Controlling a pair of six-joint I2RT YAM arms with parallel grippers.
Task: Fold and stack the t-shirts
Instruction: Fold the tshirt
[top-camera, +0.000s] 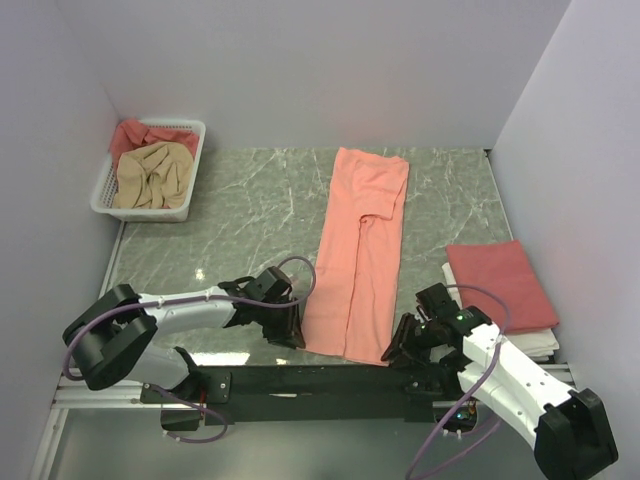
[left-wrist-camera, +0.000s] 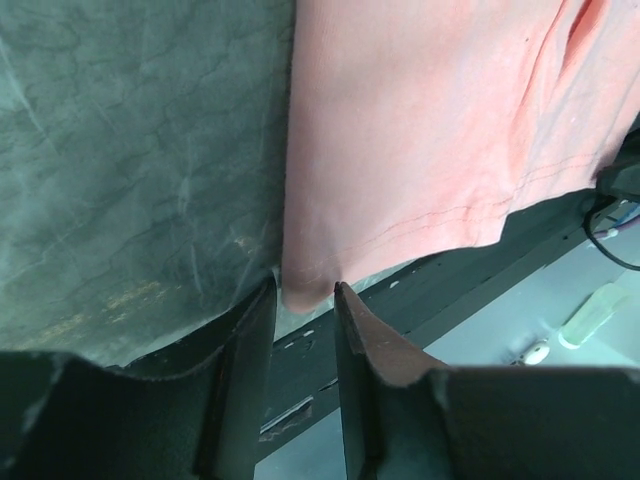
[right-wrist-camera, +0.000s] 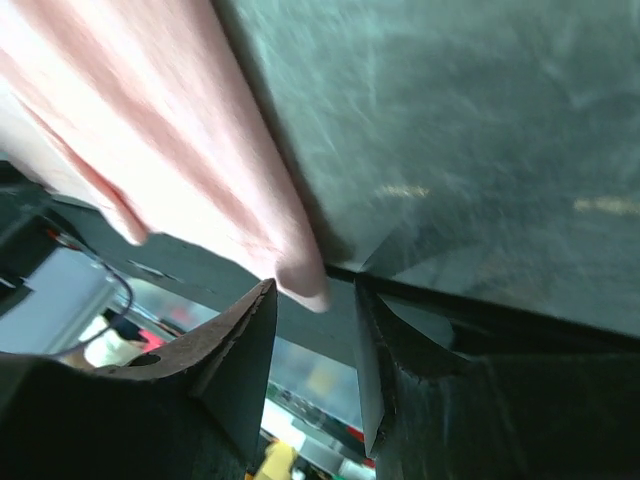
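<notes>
The salmon-pink cloth t-shirt (top-camera: 360, 250) lies as a long strip on the grey-green marble worktop (top-camera: 250, 210), long axis running near edge to far, its near corners in the mouths of the parted left claw (left-wrist-camera: 303, 290) and right claw (right-wrist-camera: 313, 288), seemingly unpinched

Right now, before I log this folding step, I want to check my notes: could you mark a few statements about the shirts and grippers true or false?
1. The salmon-pink t-shirt lies as a long strip on the marble table. True.
2. The white lattice basket is empty. False: it holds a beige shirt and a crumpled rose-red shirt.
3. The left gripper has its jaws apart around a near corner of the pink shirt. True.
4. The right gripper hangs over the basket. False: it is at the pink shirt's other near corner, jaws apart.
5. A folded rose-red shirt lies on a white folded cloth at the table's right edge. True.
</notes>
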